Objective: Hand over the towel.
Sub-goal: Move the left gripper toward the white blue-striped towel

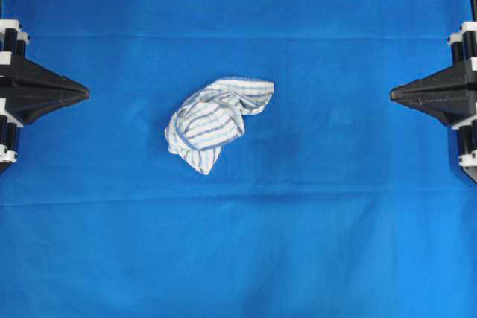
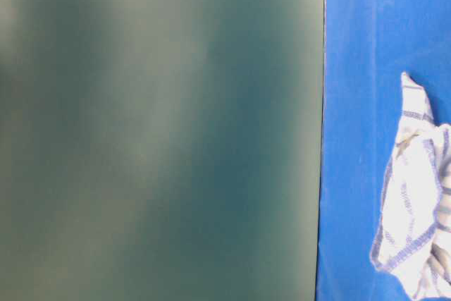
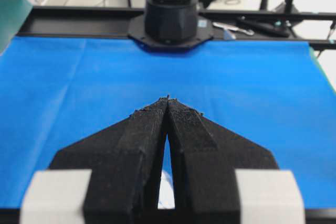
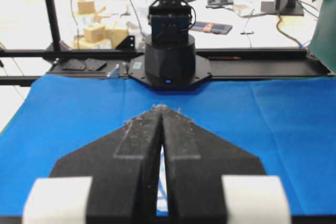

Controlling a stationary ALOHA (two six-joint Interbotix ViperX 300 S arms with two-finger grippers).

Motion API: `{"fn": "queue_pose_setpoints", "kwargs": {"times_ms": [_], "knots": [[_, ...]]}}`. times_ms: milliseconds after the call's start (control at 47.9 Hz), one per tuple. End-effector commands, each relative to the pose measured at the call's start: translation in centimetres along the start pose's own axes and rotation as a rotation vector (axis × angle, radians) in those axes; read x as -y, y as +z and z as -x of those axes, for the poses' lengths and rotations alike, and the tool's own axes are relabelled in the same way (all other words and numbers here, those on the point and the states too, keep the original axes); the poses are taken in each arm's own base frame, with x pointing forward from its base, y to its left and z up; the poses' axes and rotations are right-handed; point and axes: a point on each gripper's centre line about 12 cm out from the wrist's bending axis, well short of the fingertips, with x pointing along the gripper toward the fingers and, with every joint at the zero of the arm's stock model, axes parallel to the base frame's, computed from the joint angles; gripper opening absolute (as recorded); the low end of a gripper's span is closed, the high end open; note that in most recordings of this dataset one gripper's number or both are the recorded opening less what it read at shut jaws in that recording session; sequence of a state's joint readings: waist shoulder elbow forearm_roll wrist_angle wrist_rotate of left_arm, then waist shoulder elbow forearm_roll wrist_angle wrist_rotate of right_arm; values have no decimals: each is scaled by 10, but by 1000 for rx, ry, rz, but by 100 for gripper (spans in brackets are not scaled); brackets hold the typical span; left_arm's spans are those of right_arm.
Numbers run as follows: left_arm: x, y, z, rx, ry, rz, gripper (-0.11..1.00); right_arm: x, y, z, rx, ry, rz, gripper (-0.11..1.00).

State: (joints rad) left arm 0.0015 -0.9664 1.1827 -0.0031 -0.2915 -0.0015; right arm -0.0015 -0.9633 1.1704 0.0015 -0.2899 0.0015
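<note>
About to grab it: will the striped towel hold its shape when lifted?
Probably not. The towel lies crumpled in soft folds, so it will likely droop and unfold. It looks thin and light. Pushed, it may bunch or drag the blue cloth.

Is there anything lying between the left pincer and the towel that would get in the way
Nothing visible does. In the overhead view only bare blue cloth lies between the shut left pincer and the crumpled towel, and likewise toward the shut right pincer.

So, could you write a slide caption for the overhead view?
Crumpled striped towel lies untouched on blue cloth between two shut claws.
</note>
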Motion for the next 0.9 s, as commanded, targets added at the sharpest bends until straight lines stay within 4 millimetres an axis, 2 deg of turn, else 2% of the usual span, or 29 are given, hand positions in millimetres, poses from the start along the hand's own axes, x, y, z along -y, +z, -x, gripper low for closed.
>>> {"fn": "queue_pose_setpoints", "kwargs": {"times_ms": [0, 209, 418, 543, 606, 710, 836, 877], "knots": [[-2, 11, -3, 32, 13, 26, 0, 1, 12, -3, 34, -3, -7, 0], [-2, 6, -13, -3, 15, 12, 0, 1, 16, -5, 2, -3, -14, 0], [-10, -1, -44, -84, 45, 5, 0, 1, 14, -6, -32, -5, -18, 0], [-17, -14, -63, -156, 72, 11, 2, 1, 12, -8, -41, -4, -17, 0], [-18, -21, -70, -193, 73, 12, 14, 1, 11, -8, -44, -5, -18, 0], [-19, -35, -85, -275, 75, 31, 44, 1, 12, -8, -43, -5, -18, 0], [-20, -65, -102, -459, 76, 41, 81, 1, 12, -8, -51, -5, -18, 0], [-20, -74, -106, -520, 76, 43, 88, 1, 11, -8, -55, -5, -18, 0]]}}
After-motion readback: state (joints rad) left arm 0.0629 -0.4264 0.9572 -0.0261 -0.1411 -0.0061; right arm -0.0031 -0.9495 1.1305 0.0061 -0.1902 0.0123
